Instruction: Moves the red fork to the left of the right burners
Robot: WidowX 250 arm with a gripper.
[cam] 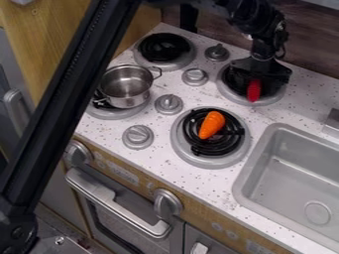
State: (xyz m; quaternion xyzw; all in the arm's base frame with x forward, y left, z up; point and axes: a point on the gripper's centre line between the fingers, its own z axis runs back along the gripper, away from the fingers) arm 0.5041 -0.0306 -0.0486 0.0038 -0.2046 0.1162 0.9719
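And there's the gripper (261,74), down over the far right burner (266,101), right at the red fork (254,91)! From here I can't tell how wide it's open, or whether it has hold of the fork.

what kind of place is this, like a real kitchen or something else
Most likely a toy or mock-up kitchen: the white speckled countertop has black coil burners, a grey rectangular sink basin and, on one burner, an orange plastic-looking carrot.
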